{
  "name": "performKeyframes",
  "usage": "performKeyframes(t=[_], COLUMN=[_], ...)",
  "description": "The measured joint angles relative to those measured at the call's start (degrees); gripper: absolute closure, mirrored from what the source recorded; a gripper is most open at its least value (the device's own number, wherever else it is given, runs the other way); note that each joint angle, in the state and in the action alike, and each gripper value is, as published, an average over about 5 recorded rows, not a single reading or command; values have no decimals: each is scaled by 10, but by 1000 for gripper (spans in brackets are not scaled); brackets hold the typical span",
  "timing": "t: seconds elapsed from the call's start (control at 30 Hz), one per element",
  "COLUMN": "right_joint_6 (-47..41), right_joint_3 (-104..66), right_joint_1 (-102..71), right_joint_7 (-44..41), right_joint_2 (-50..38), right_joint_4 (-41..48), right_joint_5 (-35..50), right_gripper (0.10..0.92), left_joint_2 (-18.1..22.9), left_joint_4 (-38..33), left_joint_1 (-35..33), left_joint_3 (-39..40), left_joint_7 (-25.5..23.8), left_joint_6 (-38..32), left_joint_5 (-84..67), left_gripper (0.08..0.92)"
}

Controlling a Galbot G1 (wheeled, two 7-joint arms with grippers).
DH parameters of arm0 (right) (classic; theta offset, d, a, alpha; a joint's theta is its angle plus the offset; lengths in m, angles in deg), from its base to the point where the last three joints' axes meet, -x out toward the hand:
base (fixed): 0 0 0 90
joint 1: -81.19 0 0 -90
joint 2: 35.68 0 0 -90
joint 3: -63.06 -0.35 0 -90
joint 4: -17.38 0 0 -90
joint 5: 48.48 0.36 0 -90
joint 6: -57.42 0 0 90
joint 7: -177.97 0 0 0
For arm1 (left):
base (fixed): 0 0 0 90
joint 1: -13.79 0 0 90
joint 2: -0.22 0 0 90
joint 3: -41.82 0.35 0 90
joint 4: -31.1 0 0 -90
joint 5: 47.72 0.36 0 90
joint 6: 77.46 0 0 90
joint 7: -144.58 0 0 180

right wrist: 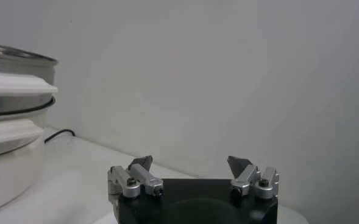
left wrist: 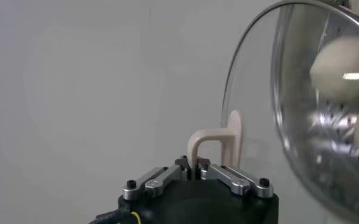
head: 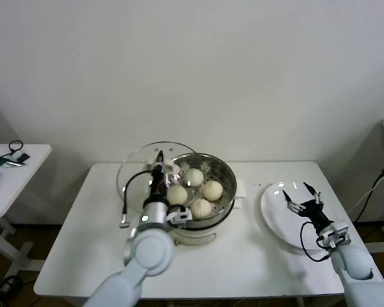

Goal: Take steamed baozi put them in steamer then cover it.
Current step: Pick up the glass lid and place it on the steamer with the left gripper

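The steamer (head: pixel 228 169), a shiny steel basket on a cream-white pot base, stands mid-table with several steamed baozi (head: pixel 212 190) inside. My left gripper (head: pixel 159 158) is shut on the cream handle (left wrist: pixel 219 141) of the cover (head: pixel 136 167). It holds the glass lid tilted on edge, just left of the steamer and leaning over its left rim. The left wrist view shows the same gripper (left wrist: pixel 193 169) pinching the handle, with baozi (left wrist: pixel 341 67) showing through the glass (left wrist: pixel 252 91). My right gripper (head: pixel 302 195) hangs open and empty over the white plate (head: pixel 275 220). It appears again in its own wrist view (right wrist: pixel 191 165).
The white table (head: pixel 256 262) carries a black cable (head: pixel 124 206) behind the steamer. A small side table (head: pixel 13 176) with loose items stands far left. The steamer's side (right wrist: pixel 14 97) shows in the right wrist view. A white wall lies behind.
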Motion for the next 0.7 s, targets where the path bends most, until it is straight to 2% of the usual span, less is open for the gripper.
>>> performKeyframes(t=[0.33,0.7], right_joint_6=[4,8], right_joint_3=[-12,-16], right_joint_1=[-8,-9], right_joint_7=[-5,-8], right_joint_2=[2,5], right_joint_4=[5,10], right_joint_5=[-3,-4], right_gripper=[203,203], left_joint_2=[93,129], left_joint_4=[63,111], left_joint_1=[35,40], left_joint_3=[48,57], left_joint_7=[-3,-17], left_joint_6=[0,0], left_joint_5=[28,49], left_gripper=[848,848])
